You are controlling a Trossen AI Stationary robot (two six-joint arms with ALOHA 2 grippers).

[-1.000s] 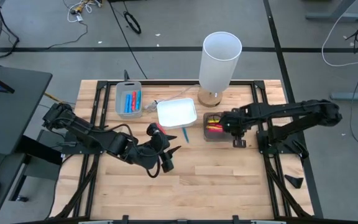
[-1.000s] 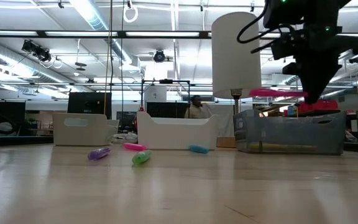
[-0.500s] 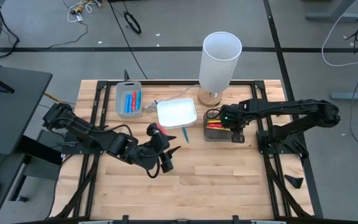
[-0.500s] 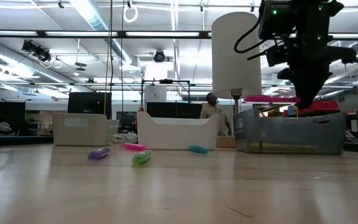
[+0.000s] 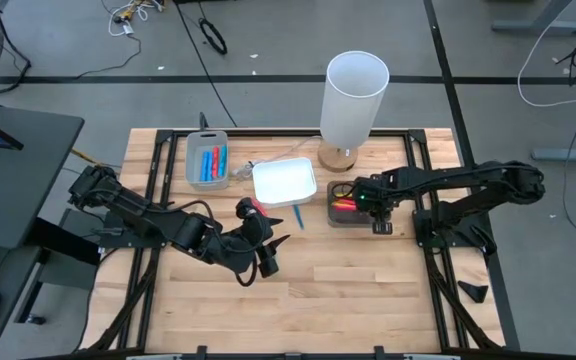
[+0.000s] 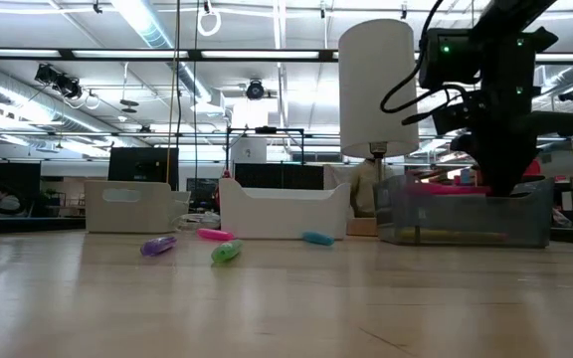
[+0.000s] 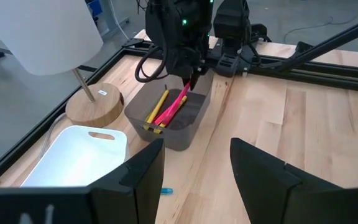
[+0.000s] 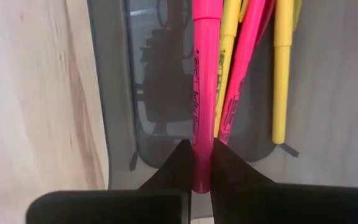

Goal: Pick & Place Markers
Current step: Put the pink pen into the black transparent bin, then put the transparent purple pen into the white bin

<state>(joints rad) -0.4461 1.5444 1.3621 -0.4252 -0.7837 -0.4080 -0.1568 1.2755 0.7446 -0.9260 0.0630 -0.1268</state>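
Observation:
My right gripper (image 5: 365,200) is shut on a pink marker (image 8: 204,87) and sits low inside the dark grey tray (image 5: 346,214), over yellow markers (image 8: 281,74) and another pink one (image 8: 244,68) lying on the tray's floor. My left gripper (image 5: 271,250) hangs open over the table's middle, holding nothing. Loose markers lie on the wood by the white tray: purple (image 6: 157,245), pink (image 6: 215,235), green (image 6: 226,252) and blue (image 6: 316,239). My right gripper pinches the pink marker between its two fingers at one end (image 8: 202,167). The fingers point almost straight down, and the marker sticks out sideways to the left, across them (image 7: 176,104). Whether its free end rests on the markers below, I cannot tell.
A white tray (image 5: 284,182) stands left of the dark one. A light grey tray (image 5: 208,160) holds blue and red markers near the far left. A lamp with a tall white shade (image 5: 354,95) stands on a round wooden base just behind the dark tray.
My right gripper has come down with the pink marker, from above the dark tray's rim to inside the tray. It has stayed shut on the marker.

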